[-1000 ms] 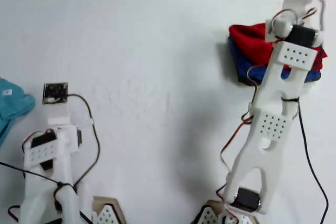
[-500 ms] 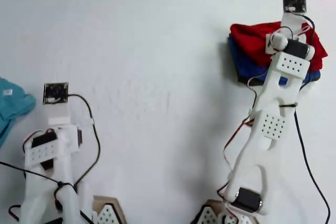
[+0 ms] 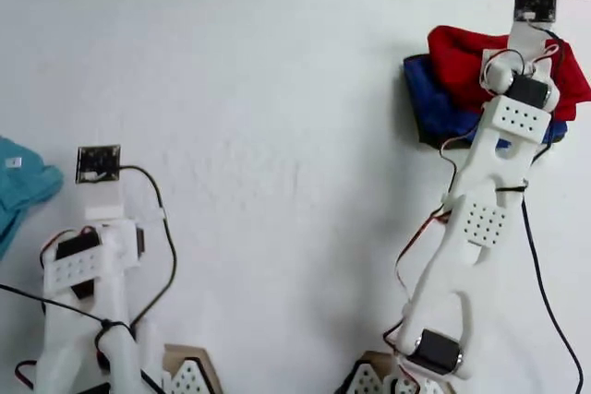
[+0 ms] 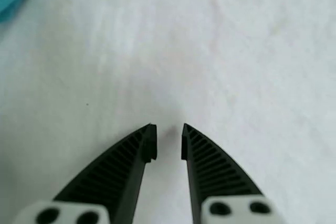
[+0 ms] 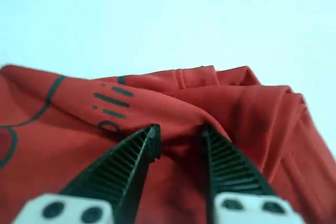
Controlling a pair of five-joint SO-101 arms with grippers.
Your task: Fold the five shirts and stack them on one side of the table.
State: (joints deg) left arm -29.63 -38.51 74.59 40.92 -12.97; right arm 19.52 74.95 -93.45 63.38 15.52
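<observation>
The right gripper (image 5: 179, 139) is over the red shirt (image 3: 462, 51), its jaws partly closed with a ridge of the red cloth pinched between the tips. The red shirt lies rumpled on top of a blue shirt (image 3: 432, 108) near the far right corner of the white table (image 3: 277, 89). The left gripper (image 4: 168, 141) hangs just above bare tabletop near the front left, jaws a narrow gap apart and holding nothing (only tabletop shows between the tips), and a teal shirt (image 3: 18, 182) lies at the table's left edge, apart from it.
</observation>
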